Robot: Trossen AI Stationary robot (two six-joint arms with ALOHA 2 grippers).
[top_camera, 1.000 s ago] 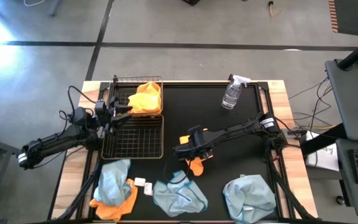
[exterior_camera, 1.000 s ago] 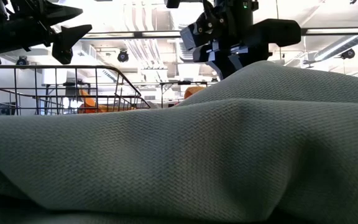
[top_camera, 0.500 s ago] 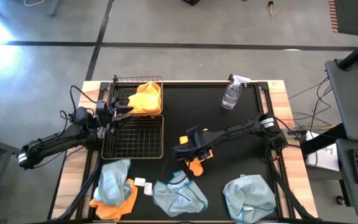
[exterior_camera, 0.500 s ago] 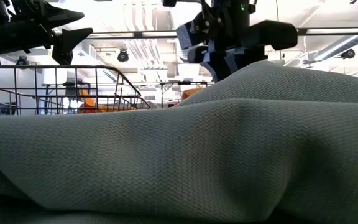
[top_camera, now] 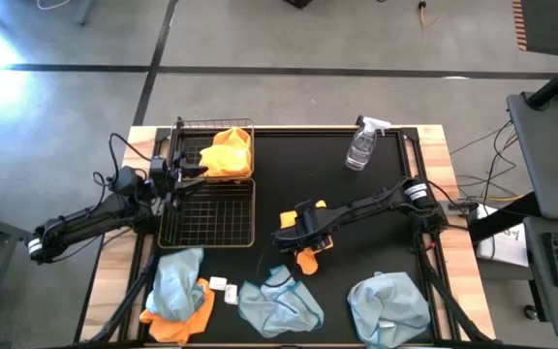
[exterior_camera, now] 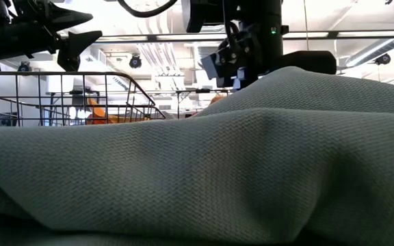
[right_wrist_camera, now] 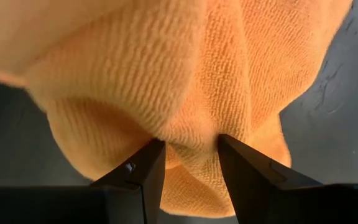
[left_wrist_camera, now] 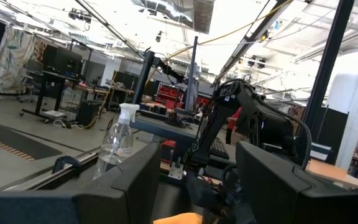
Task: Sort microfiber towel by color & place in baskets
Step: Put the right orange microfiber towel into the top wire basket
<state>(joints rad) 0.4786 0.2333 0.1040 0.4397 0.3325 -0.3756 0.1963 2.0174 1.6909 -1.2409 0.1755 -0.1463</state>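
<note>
Black table mat [top_camera: 376, 208] | right gripper [top_camera: 298, 236] at frame centre pinches crumpled orange microfiber towel [right_wrist_camera: 185, 81] | your black wire-mesh basket holding orange cloth [top_camera: 245, 145] lies upper left, beside the spread left gripper [top_camera: 194, 172].

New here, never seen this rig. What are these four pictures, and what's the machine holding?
It is a robot with two dark arms at a black-topped table, each ending in a two-finger gripper.

The high view looks straight down. The low view sits at table height, mostly blocked by a pale blue-grey towel right in front of it. The other two come from cameras on the wrists.

On the table: two black wire baskets side by side at the left, the far one holding an orange towel; a clear spray bottle at the back; pale blue-grey towels along the near edge, one lying with another orange towel.

The right gripper, mid-table, is pinching an orange towel between its fingers. The left gripper hangs open over the baskets, holding nothing.
</note>
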